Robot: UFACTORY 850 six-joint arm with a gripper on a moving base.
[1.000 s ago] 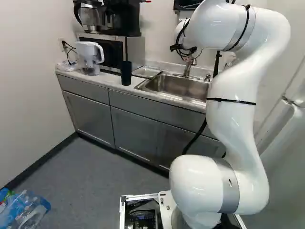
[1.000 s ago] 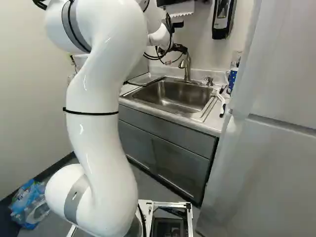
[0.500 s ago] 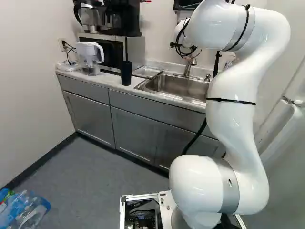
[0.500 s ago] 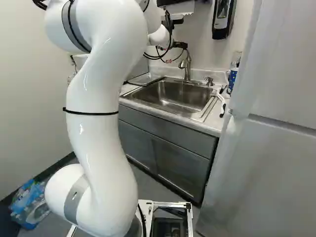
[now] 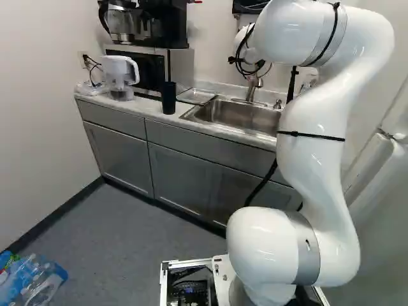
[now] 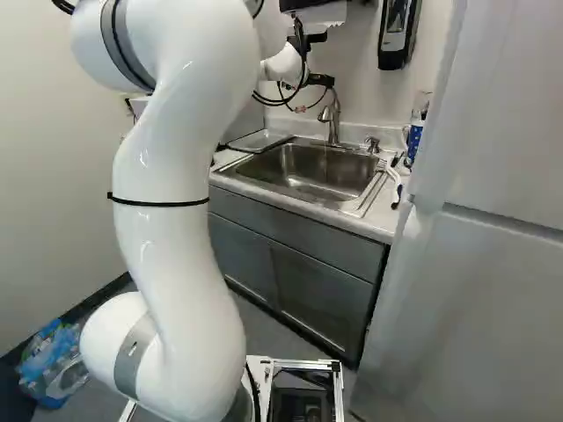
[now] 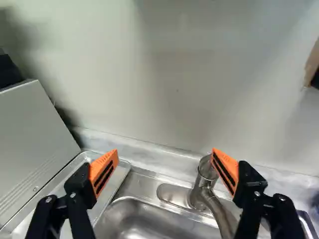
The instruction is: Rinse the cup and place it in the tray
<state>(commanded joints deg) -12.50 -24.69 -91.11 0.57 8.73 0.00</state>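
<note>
Since hand (image 7: 165, 151) hangs spread open right by faucet (image 7: 201, 186), I'd back off gently, no bumping; then straddle black cup (image 5: 168, 99) squarely

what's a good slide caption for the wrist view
Black, orange-padded jaws stand open before a curved metal faucet, a stainless-steel sink and a shallow silver tray.

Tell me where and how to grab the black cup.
Probably best around its middle, coming level from the open front edge of the counter: the cup stands upright, slim, no handle visible, with the microwave behind it.
</note>
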